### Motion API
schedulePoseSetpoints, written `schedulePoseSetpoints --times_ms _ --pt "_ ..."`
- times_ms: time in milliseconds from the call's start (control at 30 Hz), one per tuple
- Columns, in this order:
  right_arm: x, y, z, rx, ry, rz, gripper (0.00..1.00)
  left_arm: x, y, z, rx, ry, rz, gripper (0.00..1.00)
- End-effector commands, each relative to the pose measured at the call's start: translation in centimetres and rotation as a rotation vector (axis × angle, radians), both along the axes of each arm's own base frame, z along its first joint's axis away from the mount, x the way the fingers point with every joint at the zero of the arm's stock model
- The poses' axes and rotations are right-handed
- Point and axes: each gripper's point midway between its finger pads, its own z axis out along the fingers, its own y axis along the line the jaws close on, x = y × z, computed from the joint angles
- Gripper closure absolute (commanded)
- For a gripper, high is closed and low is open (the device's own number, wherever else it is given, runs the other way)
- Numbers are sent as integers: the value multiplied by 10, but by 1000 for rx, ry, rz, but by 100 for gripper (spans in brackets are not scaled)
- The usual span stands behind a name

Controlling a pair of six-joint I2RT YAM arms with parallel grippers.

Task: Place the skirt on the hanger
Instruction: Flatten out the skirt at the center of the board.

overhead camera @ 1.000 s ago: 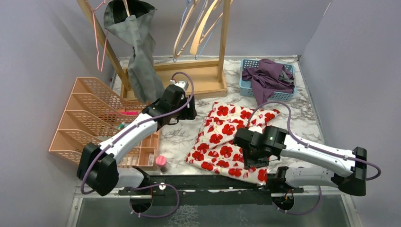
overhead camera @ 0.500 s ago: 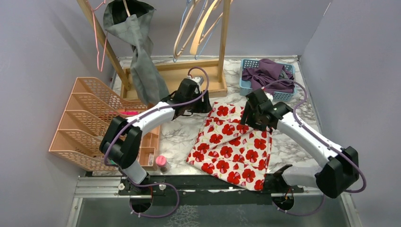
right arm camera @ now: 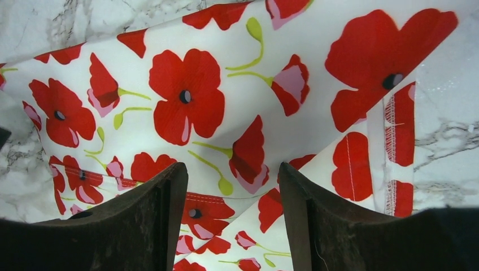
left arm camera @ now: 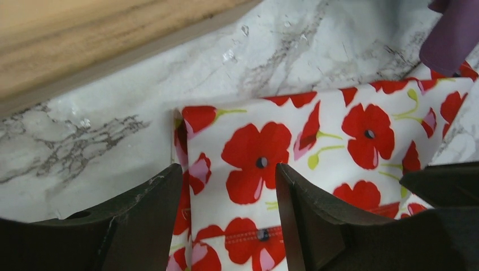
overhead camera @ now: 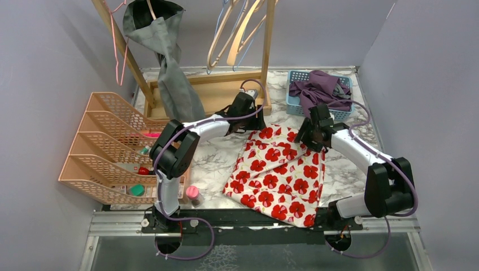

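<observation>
Grey walls enclose a marble-patterned table (overhead camera: 214, 164), with a wooden garment rack (overhead camera: 226, 93) at the far side carrying several hangers (overhead camera: 210, 56).

1. The poppy-print skirt (overhead camera: 277, 169) lies flat at the table's centre, near of the rack and well apart from any hanger. Its far right corner, bunched toward the blue basket (overhead camera: 296, 107) a second ago, now lies straighter.
2. Both arms have changed station. The right gripper (overhead camera: 312, 132) was over the near half of the skirt a second ago. It now sits at the far right corner. The left gripper (overhead camera: 254, 121) has travelled right from beside the rack base to the far left corner.
3. Left wrist view: jaws stand apart, straddling the skirt's corner edge, nothing pinched.
4. Right wrist view: jaws stand wide above a diagonal fold in the fabric, nothing held.

Assessment: the arms are paired at the far edge, apparently the waist end, for a two-handed pick-up. Grasp not yet made, and hanging not begun.
</observation>
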Motion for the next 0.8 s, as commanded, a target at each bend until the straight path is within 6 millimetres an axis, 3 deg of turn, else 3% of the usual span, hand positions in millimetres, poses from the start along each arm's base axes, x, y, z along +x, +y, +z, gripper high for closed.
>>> schedulePoseSetpoints --times_ms 0,167,233,467,567,767 --pt "10 1 -2 16 -43 16 36 21 -6 -5 5 -27 53 37" --pt "11 -7 -2 -2 -47 9 36 29 -10 -18 28 0 68 37" --pt "12 -11 0 -8 -55 0 36 30 -16 -18 14 11 54 42" --pt "12 -20 7 -29 -75 -23 36 34 -14 -3 -2 -15 75 98" --pt "10 -23 6 -41 -67 -35 37 41 0 13 24 -69 121 100" --pt "9 -29 10 -62 -82 -55 37 52 50 50 34 -163 270 100"
